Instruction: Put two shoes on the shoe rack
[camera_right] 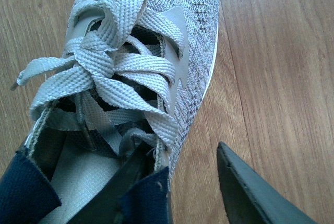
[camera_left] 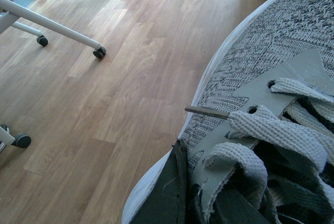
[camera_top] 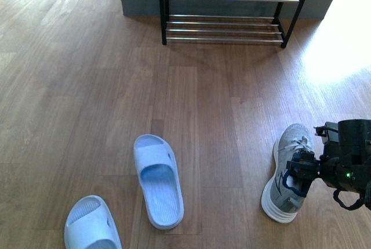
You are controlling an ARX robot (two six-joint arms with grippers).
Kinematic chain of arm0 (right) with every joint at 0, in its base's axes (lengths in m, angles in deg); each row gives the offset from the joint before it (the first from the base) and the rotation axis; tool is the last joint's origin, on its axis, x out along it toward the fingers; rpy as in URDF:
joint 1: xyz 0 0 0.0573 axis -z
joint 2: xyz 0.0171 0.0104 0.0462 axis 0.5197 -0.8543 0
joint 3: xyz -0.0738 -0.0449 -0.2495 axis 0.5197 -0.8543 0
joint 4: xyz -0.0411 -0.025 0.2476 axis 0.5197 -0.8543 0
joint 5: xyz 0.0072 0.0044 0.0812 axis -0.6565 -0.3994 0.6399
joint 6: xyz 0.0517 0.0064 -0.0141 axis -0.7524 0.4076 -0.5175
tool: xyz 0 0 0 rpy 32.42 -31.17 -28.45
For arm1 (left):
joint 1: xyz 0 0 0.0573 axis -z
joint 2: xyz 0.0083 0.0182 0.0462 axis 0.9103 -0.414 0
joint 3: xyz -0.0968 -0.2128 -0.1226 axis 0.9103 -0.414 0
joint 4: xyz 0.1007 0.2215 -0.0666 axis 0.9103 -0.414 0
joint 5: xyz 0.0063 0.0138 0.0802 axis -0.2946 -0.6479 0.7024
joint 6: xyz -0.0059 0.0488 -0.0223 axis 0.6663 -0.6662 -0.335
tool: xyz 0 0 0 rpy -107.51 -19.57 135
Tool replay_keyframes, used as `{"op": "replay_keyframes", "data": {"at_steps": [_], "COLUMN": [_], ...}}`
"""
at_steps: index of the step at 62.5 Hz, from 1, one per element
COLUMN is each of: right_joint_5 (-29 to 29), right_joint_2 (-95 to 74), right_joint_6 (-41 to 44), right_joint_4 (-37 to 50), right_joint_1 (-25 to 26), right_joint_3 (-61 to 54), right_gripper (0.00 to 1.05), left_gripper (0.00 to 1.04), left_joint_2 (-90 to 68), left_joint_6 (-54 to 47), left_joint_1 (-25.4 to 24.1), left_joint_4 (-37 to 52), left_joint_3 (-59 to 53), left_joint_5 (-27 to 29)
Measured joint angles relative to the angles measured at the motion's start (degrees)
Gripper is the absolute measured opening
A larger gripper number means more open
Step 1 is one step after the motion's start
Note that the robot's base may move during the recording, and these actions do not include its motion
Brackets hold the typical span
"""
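Note:
Two pale blue slide sandals lie on the wood floor in the front view, one point(camera_top: 157, 179) near the middle and one point(camera_top: 91, 224) at the lower left edge. The shoe rack point(camera_top: 226, 6) stands at the back, its silver bars bare. My right gripper point(camera_top: 301, 174) is open at a grey sneaker point(camera_top: 288, 173). In the right wrist view, one finger point(camera_right: 120, 182) sits inside the sneaker's point(camera_right: 188, 25) collar and the other outside it. My left gripper point(camera_left: 190, 192) is shut on a grey sneaker's point(camera_left: 261, 51) side wall. The left arm is out of the front view.
A grey wall base point(camera_top: 139, 2) runs behind the rack. White frame legs point(camera_left: 52, 25) on black casters point(camera_left: 98, 52) stand on the floor in the left wrist view. Bare wood floor lies between the sandals and the rack.

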Motion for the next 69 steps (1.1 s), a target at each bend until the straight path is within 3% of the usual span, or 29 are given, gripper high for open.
{"op": "replay_keyframes", "data": {"at_steps": [16,29,43,57,69], "right_joint_5": [-0.07,-0.55,1.01,7.69,13.92], "right_joint_2": [-0.09,3.98,20.87,47.36,75.17], "right_joint_6": [-0.11,0.39,7.89,18.34,27.12], "right_joint_4": [1.64,4.0,5.18,0.9,-8.07], "right_joint_1": [-0.02,-0.24,-0.35,-1.55,-1.97], "right_joint_3": [-1.07,-6.54,-16.04,-28.11,-39.08], "right_gripper": [0.01,0.01,0.01,0.01,0.01], "left_gripper": [0.01,0.01,0.01,0.01,0.01], "left_joint_2": [0.0,0.0,0.0,0.0,0.0], "left_joint_6": [0.0,0.0,0.0,0.0,0.0], "left_joint_1": [0.0,0.0,0.0,0.0,0.0], "left_joint_4": [0.0,0.0,0.0,0.0,0.0], "left_joint_3": [0.0,0.0,0.0,0.0,0.0], "left_joint_5": [0.0,0.0,0.02,0.02,0.02]}}
